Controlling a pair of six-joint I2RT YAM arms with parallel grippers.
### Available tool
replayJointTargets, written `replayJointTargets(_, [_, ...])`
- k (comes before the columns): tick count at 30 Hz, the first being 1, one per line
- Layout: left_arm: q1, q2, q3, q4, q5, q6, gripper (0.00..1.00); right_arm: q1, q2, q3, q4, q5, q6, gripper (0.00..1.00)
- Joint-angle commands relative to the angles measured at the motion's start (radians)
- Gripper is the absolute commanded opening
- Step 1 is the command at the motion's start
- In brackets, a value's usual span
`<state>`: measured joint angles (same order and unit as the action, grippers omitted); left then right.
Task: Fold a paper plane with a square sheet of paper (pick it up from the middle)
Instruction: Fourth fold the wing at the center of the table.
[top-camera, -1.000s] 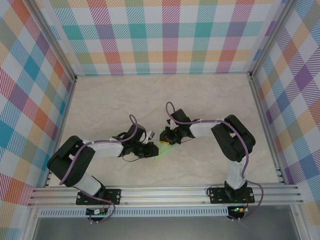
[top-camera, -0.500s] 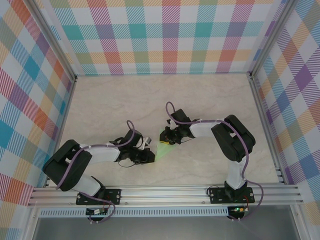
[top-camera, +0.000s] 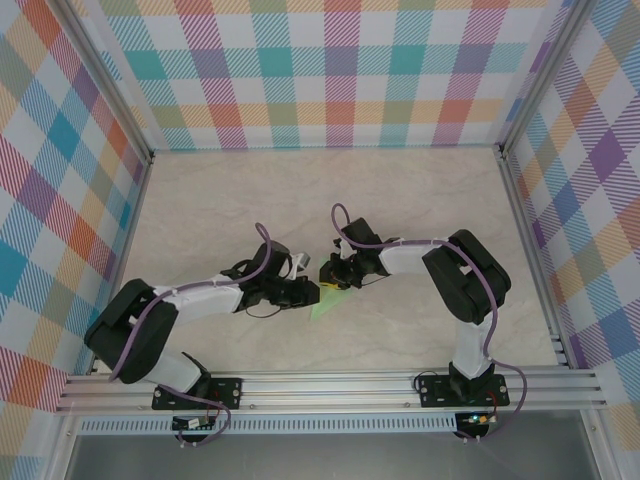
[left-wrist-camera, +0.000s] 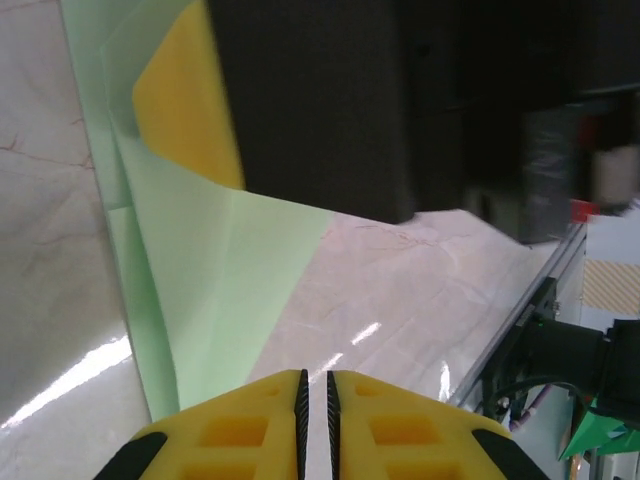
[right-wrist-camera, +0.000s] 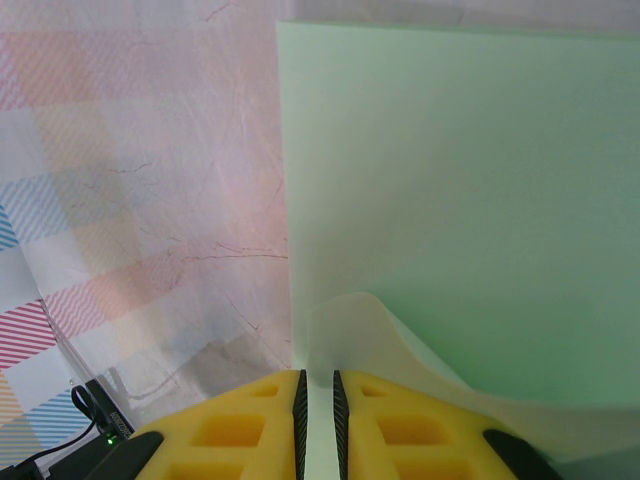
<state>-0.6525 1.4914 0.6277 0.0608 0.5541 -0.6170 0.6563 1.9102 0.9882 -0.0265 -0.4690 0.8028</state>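
One tool gripping one partly folded sheet

Both tools are meeting near the middle of the tabletop (top-camera: 420, 200). The square sheet of paper (top-camera: 326, 302), partly folded into a pale-green wedge, is lying between them. The right tool (top-camera: 336, 277) is pinching the sheet's far edge. In the right wrist view its yellow pads (right-wrist-camera: 230, 430) are standing almost together, with a curled flap of paper running into the slit. The left tool (top-camera: 309, 293) is raised above the sheet, holding nothing. In the left wrist view its pads (left-wrist-camera: 230, 430) are likewise nearly touching, with the green layer passing beneath them and the right tool's dark body sitting just beyond. Compared with half a second earlier, the left tool is now lying farther from the tabletop's near edge and closer to the right tool. The right tool is keeping its place, and the sheet is occupying the same spot.
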Motion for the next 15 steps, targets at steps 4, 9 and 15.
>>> replayJointTargets(4, [-0.020, 0.081, -0.035, 0.045, 0.034, -0.017, 0.15, 0.006, 0.074, -0.039, -0.083, 0.075, -0.005, 0.18])
replayJointTargets(9, [-0.025, 0.051, -0.095, 0.001, 0.044, -0.002, 0.15, 0.006, 0.075, -0.043, -0.087, 0.080, -0.006, 0.19])
replayJointTargets(15, [-0.033, 0.028, -0.109, -0.121, 0.037, 0.058, 0.15, 0.006, 0.075, -0.046, -0.085, 0.081, -0.004, 0.19])
